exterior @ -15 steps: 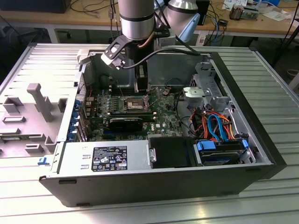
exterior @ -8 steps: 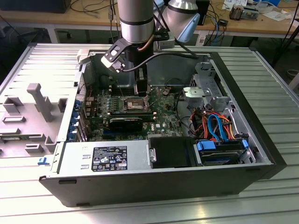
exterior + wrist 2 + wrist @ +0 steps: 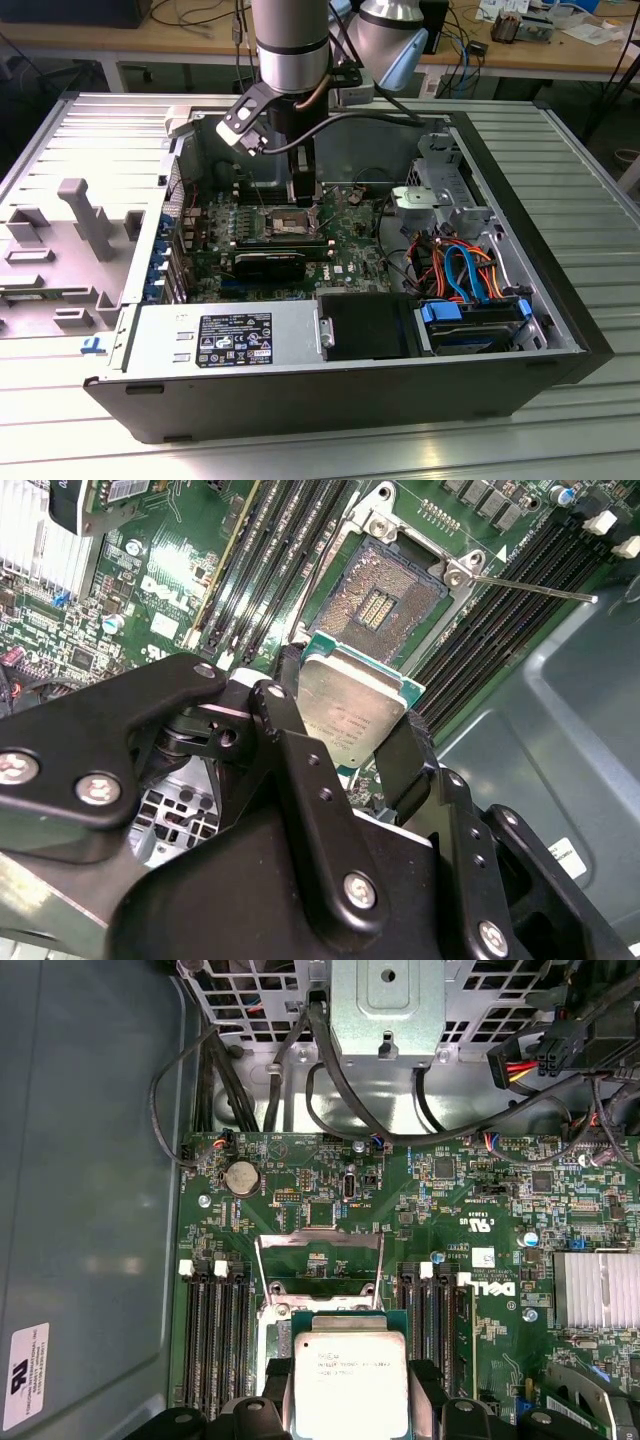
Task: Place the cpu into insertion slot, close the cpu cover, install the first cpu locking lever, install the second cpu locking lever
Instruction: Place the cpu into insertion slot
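cpu in pincer | insertion slot pins exposed | cpu cover raised

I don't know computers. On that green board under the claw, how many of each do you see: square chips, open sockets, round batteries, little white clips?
Chip, gripped in the claw: 1
Socket: 1
Round battery: 1
White clips: 4
Total: 7

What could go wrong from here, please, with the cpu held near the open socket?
The claw grips the cpu by its edges alone; a slip could drop it onto the exposed contacts of the insertion slot. The raised cpu cover stands close by, and the claw might clip it.
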Available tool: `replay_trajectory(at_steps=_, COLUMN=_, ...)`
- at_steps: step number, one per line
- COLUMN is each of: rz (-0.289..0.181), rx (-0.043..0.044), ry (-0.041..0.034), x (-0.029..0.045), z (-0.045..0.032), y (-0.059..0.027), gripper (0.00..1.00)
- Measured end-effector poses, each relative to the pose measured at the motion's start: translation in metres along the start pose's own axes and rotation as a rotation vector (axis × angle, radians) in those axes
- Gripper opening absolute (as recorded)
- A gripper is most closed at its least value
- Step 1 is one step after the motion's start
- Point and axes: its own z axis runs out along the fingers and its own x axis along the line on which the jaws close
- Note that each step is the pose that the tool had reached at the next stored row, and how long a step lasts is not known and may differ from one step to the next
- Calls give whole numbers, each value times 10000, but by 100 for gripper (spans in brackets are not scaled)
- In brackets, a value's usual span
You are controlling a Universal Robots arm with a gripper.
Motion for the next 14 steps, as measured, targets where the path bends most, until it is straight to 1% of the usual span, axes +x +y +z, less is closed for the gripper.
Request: replay_trajectory(at_steps=14, rz=0, rx=0, ry=0, x=4, z=29, y=-40, gripper=55)
